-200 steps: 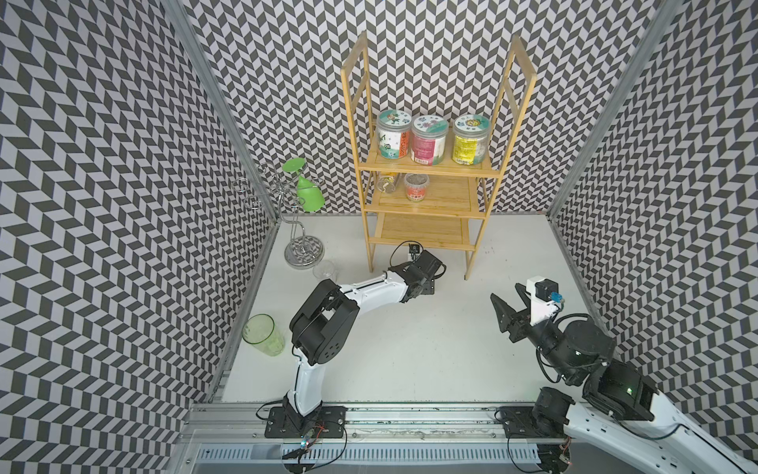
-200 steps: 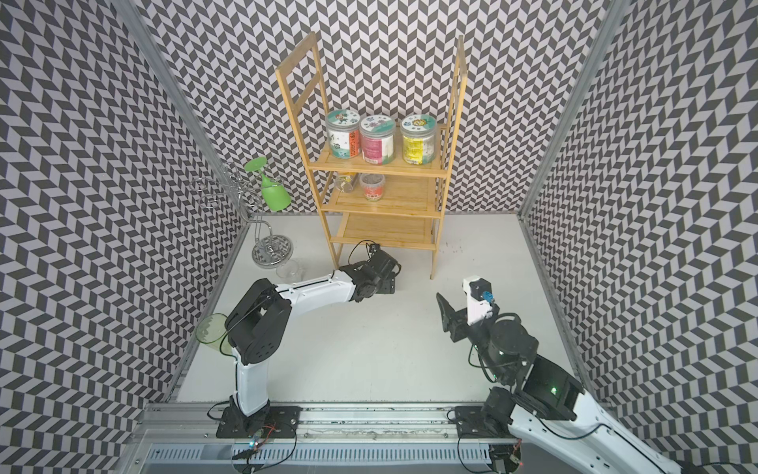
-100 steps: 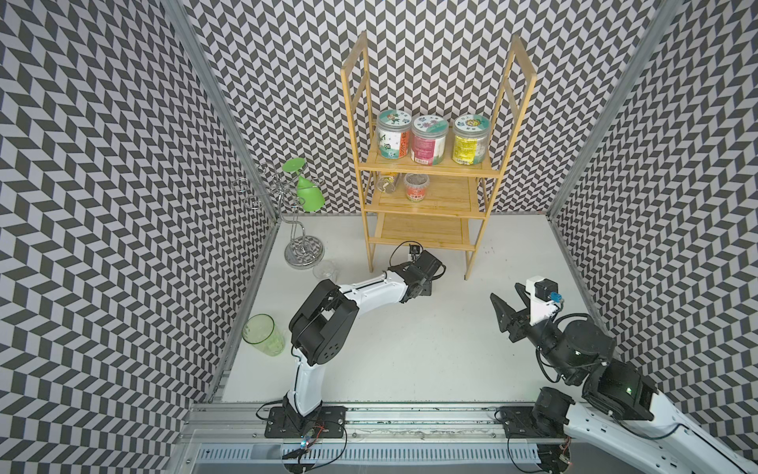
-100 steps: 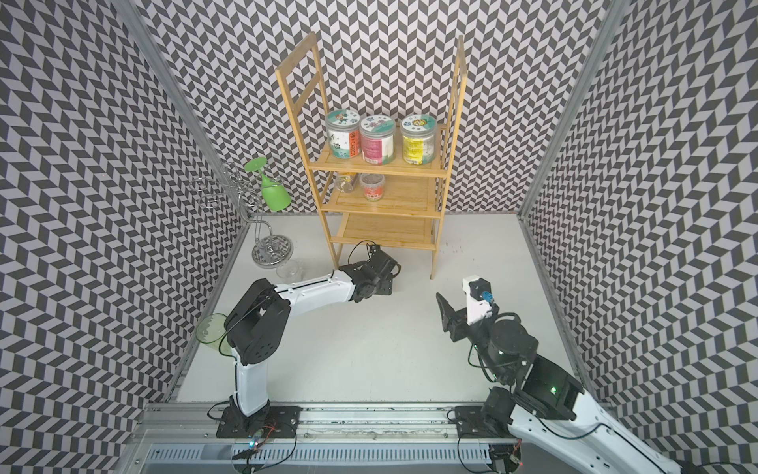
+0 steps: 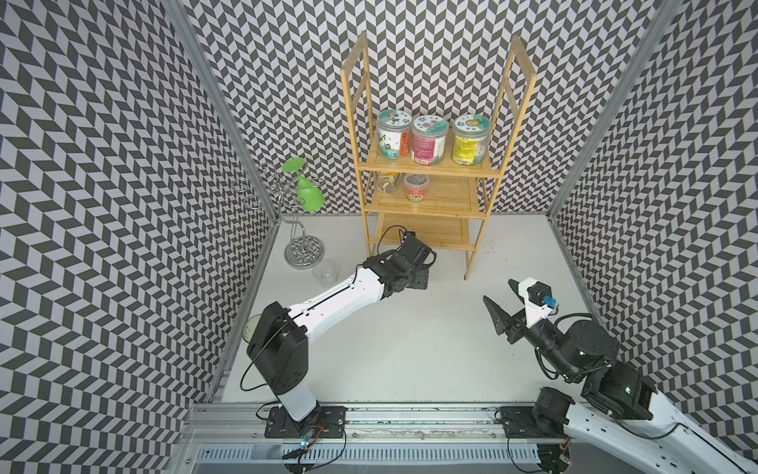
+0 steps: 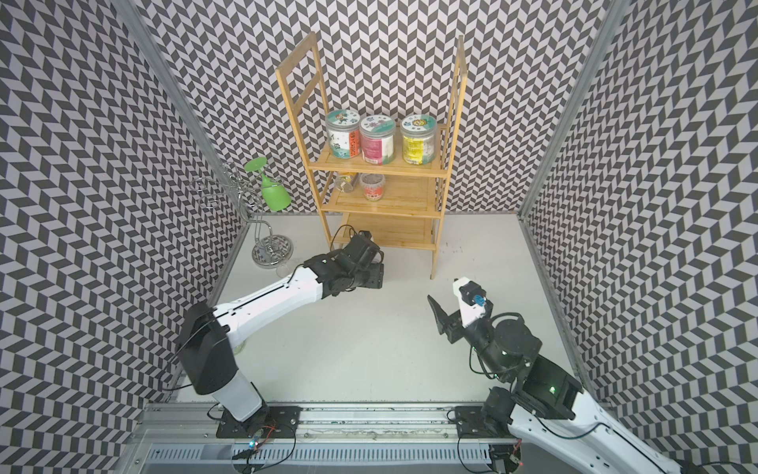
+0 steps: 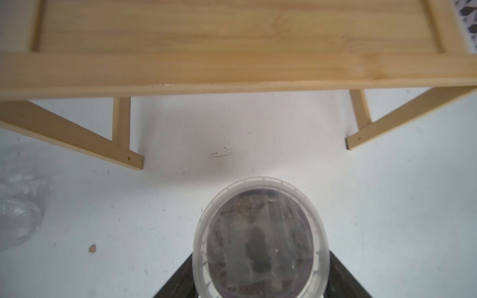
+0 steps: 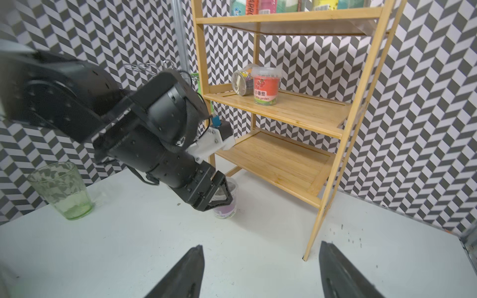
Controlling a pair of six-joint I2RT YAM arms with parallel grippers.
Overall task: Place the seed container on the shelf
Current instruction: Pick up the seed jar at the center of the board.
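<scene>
The seed container (image 7: 260, 219) is a small clear cup with a white lid and a purple label (image 8: 227, 210). It is held above the white table just in front of the shelf's (image 5: 422, 205) bottom tier (image 8: 278, 160). My left gripper (image 8: 219, 200) reaches down over it, its black fingers shut on the cup's sides under the lid. In both top views the left gripper (image 5: 416, 279) (image 6: 371, 275) hides the cup. My right gripper (image 5: 500, 292) (image 8: 260, 251) hovers open and holds nothing, to the right of the shelf's front leg (image 8: 313, 232).
Three tall jars (image 5: 428, 139) fill the top tier. A red-labelled cup (image 5: 416, 187) and a lying jar (image 5: 387, 182) sit on the middle tier. At left are a chrome glass stand (image 5: 303, 246) with a green goblet (image 5: 307, 193), a clear glass (image 5: 324, 271) and a green tumbler (image 8: 60, 191).
My left gripper's jaws have closed in on the seed container. The right jaws have spread slightly. The left arm has risen; the right arm has barely shifted.
</scene>
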